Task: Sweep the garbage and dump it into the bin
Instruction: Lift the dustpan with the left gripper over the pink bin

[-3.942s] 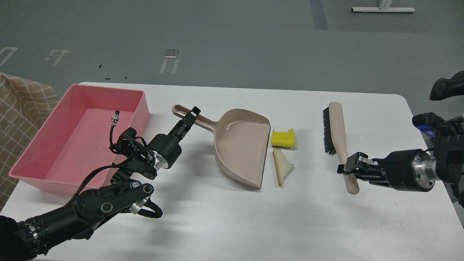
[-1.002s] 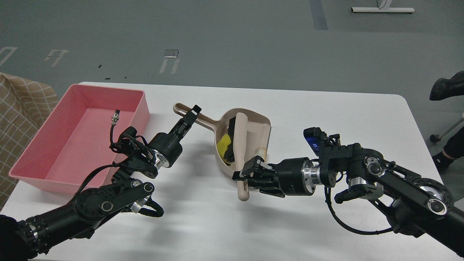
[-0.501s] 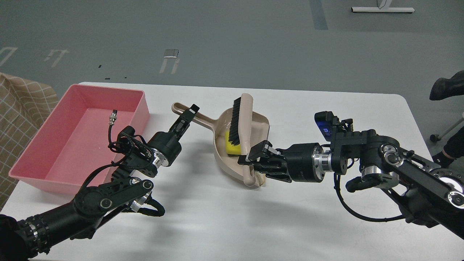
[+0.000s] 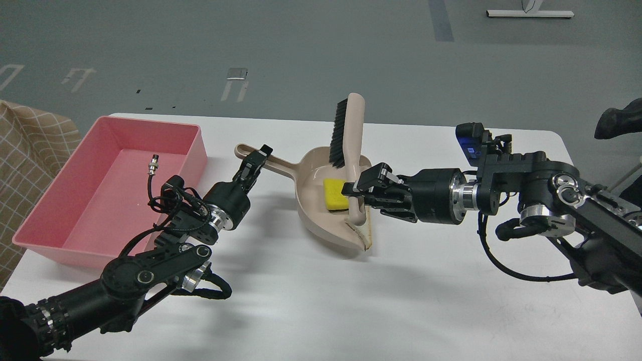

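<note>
The beige dustpan (image 4: 313, 220) sits mid-table with its handle (image 4: 283, 165) pointing left. My left gripper (image 4: 253, 163) is shut on that handle. The yellow sponge chunk (image 4: 333, 194) lies inside the pan. The bread slice (image 4: 366, 233) rests edge-on at the pan's front right lip. My right gripper (image 4: 357, 194) is shut on the handle of the beige brush (image 4: 353, 130). It holds the brush nearly upright over the pan, black bristles (image 4: 338, 133) facing left. The pink bin (image 4: 198, 150) stands at the left, with no garbage in it.
The white table (image 4: 321, 311) ends close to the bin's left side and at the right behind my right arm. A plaid-covered object (image 4: 25, 145) stands left of the table. A cable plug (image 4: 153, 164) on my left arm hangs over the bin.
My right gripper has raised the brush up and out of the pan, drawing back to the right. The sponge and bread stay in the pan. My left gripper keeps hold of the handle.
</note>
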